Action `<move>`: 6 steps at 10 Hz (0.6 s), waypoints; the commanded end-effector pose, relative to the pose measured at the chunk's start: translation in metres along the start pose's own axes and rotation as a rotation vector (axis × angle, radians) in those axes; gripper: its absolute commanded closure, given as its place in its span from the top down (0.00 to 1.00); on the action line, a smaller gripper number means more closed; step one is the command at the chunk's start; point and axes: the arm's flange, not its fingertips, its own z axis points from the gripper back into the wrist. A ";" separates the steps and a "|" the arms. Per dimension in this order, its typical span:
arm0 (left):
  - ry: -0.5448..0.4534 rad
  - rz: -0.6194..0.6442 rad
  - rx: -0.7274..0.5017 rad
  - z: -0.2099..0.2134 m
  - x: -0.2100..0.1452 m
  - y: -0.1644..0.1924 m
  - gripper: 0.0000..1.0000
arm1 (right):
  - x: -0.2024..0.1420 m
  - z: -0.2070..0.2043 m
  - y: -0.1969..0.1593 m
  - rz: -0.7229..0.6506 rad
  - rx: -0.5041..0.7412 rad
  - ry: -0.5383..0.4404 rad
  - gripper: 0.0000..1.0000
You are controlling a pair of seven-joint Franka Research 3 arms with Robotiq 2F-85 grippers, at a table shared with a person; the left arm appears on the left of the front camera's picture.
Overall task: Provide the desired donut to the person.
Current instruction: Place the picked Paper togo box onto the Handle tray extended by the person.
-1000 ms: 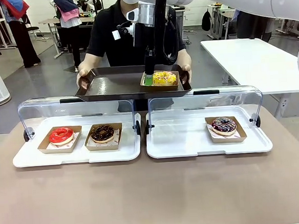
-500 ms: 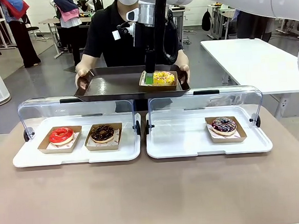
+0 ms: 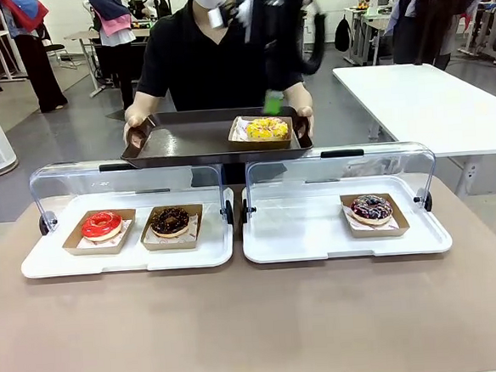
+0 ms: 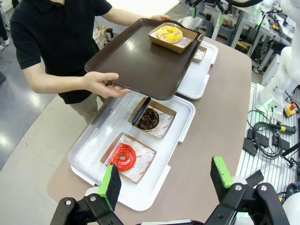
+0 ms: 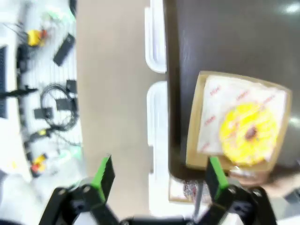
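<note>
The person [image 3: 210,65] in a black T-shirt holds a dark brown tray [image 3: 181,144] in both hands at the table's far side. On its right end sits a yellow donut [image 3: 266,128] in a cardboard boat. My right gripper [image 3: 270,100] is blurred just above that donut; in the right wrist view it [image 5: 159,178] is open and empty, with the yellow donut [image 5: 248,133] on the brown tray [image 5: 211,37] beyond it. My left gripper [image 4: 165,180] hangs open high over the table's left end, facing the person [image 4: 51,42], the brown tray [image 4: 140,61] and the yellow donut [image 4: 170,33].
Two white display trays with raised clear lids lie side by side. The left tray [image 3: 125,258] holds a red donut [image 3: 102,223] and a chocolate donut [image 3: 170,219]. The right tray [image 3: 307,237] holds a dark sprinkled donut [image 3: 370,207]. A white table [image 3: 429,97] stands at the back right.
My right gripper has let go of the yellow donut's cardboard boat and risen fast off the tray. The donut stays on the person's tray, which shifted slightly.
</note>
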 end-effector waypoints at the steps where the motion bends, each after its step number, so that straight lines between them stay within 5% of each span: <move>1: -0.005 -0.002 -0.006 0.000 0.001 -0.001 1.00 | -0.084 0.011 0.034 0.007 -0.044 -0.012 1.00; 6: -0.005 -0.002 -0.006 0.000 0.001 -0.001 1.00 | -0.223 0.011 0.065 -0.059 -0.229 -0.061 1.00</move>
